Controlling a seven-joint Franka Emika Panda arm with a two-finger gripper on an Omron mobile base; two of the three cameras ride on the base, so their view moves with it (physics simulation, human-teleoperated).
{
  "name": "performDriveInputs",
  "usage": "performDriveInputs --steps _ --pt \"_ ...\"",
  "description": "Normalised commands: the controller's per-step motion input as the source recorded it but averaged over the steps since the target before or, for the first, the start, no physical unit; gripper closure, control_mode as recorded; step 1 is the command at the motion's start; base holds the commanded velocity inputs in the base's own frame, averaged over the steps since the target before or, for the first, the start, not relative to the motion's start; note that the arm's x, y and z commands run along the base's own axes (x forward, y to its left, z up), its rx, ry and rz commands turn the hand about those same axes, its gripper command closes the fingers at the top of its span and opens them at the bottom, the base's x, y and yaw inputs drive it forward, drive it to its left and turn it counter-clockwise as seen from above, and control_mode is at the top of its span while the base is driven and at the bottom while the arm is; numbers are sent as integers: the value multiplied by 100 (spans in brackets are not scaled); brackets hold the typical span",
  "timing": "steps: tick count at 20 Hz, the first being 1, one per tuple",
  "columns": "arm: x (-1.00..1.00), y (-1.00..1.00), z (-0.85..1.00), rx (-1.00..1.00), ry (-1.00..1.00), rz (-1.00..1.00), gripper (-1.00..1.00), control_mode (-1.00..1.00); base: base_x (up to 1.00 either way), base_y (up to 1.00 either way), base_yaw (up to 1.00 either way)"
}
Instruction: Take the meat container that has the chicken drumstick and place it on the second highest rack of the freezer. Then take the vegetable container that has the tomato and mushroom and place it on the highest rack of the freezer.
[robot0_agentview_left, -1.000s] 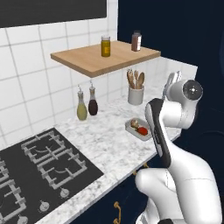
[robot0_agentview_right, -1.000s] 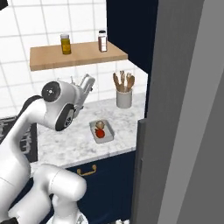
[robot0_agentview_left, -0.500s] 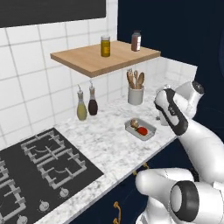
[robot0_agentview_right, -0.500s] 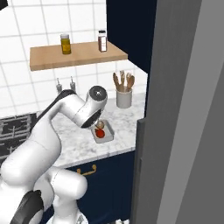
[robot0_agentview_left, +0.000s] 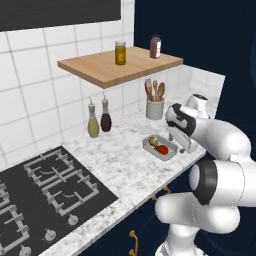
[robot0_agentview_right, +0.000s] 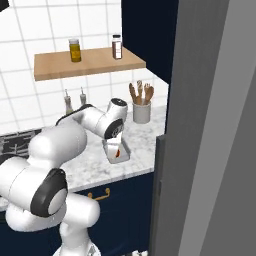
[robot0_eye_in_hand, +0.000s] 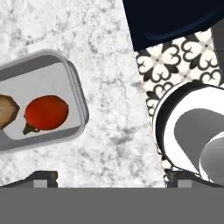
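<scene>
Grey-veined white marble worktop (robot0_agentview_left: 120, 170): carries a flat grey metal vegetable container (robot0_agentview_left: 160, 148) close to its front edge, toward the right end beside the freezer.
Vegetable container contents: a small glossy red tomato (robot0_eye_in_hand: 46, 113) and, just beside it, a tan-beige mushroom (robot0_eye_in_hand: 7, 109); both lie inside the tray, the tomato nearer the tray's rounded end.
Pincer (robot0_eye_in_hand: 111, 177): two dark fingertips (robot0_eye_in_hand: 41, 177) stand wide apart, as far open as they go, with nothing between them; it hangs above the bare marble just beside the tray's end, at the worktop's front edge, apart from the tray.
White arm (robot0_agentview_right: 95, 122): bent low over the worktop, its wrist directly above the tray in the right base view.
Freezer (robot0_agentview_right: 210, 125): tall grey cabinet at the right end of the worktop, its long grey door (robot0_agentview_right: 167, 195) standing out toward the camera; its inner racks cannot be made out.
Back of worktop: a white utensil crock with wooden spoons (robot0_agentview_left: 155, 102) near the right rear corner, two slim oil bottles (robot0_agentview_left: 99, 119) against the tiled wall.
Wooden wall shelf (robot0_agentview_left: 120, 67): holds a yellow-filled jar (robot0_agentview_left: 120, 52) and a dark-filled jar (robot0_agentview_left: 155, 46), well apart.
Left end of worktop: black gas hob (robot0_agentview_left: 45, 187).
</scene>
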Motion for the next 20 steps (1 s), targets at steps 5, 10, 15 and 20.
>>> performDriveInputs --steps 5,10,15,20 --pt "0 -33 -72 -7 1 14 -100 -100 0 0 0" --pt "33 -7 -30 -3 0 0 -100 -100 0 0 0" --pt "37 -1 -35 -4 0 0 -100 -100 0 0 0" --pt "7 -24 -25 -5 0 0 -100 -100 0 0 0"
